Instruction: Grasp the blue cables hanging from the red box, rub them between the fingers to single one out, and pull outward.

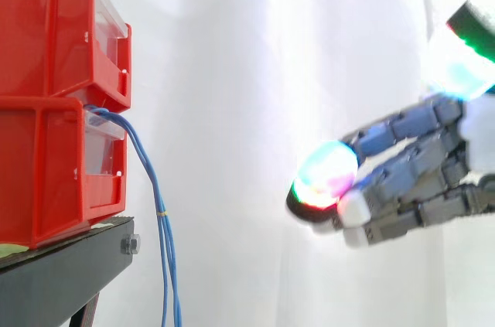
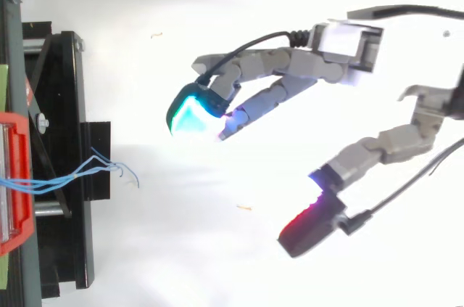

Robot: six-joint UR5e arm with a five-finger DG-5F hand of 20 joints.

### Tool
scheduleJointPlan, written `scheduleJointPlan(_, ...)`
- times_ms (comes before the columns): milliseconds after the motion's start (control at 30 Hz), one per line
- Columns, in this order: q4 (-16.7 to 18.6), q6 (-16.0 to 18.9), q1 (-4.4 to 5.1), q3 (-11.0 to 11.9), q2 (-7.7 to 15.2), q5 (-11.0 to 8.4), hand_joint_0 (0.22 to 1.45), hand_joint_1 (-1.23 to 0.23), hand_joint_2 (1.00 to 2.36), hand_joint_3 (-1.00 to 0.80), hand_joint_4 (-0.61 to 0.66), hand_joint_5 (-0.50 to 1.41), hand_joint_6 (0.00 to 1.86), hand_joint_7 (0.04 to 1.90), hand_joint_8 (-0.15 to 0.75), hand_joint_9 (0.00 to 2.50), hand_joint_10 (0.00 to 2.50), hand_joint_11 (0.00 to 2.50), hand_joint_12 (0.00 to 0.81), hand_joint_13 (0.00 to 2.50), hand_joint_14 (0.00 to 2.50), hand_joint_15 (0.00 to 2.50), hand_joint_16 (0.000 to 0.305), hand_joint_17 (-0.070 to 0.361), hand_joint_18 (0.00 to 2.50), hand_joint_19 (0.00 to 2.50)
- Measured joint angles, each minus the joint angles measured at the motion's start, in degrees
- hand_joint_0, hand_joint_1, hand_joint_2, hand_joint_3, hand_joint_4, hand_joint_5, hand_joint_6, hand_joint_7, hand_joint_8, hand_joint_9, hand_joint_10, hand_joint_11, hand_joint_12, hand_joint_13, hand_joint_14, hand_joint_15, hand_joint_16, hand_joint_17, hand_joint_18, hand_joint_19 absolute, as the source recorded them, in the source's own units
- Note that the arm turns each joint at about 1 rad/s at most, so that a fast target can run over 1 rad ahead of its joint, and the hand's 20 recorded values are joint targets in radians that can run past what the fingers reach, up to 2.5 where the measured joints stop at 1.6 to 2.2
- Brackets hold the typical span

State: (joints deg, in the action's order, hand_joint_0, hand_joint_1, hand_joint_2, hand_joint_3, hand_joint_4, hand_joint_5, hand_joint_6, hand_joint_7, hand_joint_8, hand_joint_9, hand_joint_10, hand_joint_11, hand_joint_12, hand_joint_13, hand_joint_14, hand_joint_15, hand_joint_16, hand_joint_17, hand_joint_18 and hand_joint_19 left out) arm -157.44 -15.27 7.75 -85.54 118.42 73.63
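Note:
Thin blue cables (image 1: 152, 188) come out of the lower red box (image 1: 58, 168) and hang down past the black stand (image 1: 69, 265). From above, the blue cables (image 2: 80, 175) splay rightward from the red box (image 2: 18, 183). My hand (image 1: 418, 172) hovers well to the right of them, fingers stretched toward the boxes with glowing pads (image 1: 326, 175). In the top view the hand (image 2: 290, 78) has its fingers straight and the thumb (image 2: 377, 147) spread wide apart from them. It is open with nothing held.
A second red box (image 1: 54, 29) is stacked on the lower one. A white curtain hangs behind. Open space lies between the cables and the hand.

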Motion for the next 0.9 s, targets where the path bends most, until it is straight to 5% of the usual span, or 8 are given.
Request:
scheduleJointPlan(167, 1.93, 0.15, 0.14, 2.01, 3.48, -0.73, 0.5, -0.7, 1.0, -0.43, 0.36, -0.1, 0.5, 0.81, 0.258, 0.51, 0.0, 0.02, 0.382, 0.1, 0.0, 0.07, 0.053, 0.118, 0.0, 0.18)
scheduleJointPlan(567, 1.67, -0.14, 0.17, 6.69, 7.36, -0.86, 0.52, -0.74, 1.0, -0.43, 0.37, -0.1, 0.5, 0.85, 0.263, 0.5, 0.0, 0.05, 0.381, 0.07, 0.0, 0.06, 0.053, 0.119, 0.0, 0.17)
scheduleJointPlan(900, -6.19, 1.65, 0.16, 20.18, 16.82, 3.33, 0.5, -0.74, 1.0, -0.49, 0.38, -0.1, 0.5, 0.86, 0.27, 0.5, 0.0, 0.07, 0.386, 0.08, 0.0, 0.07, 0.054, 0.121, 0.0, 0.2)
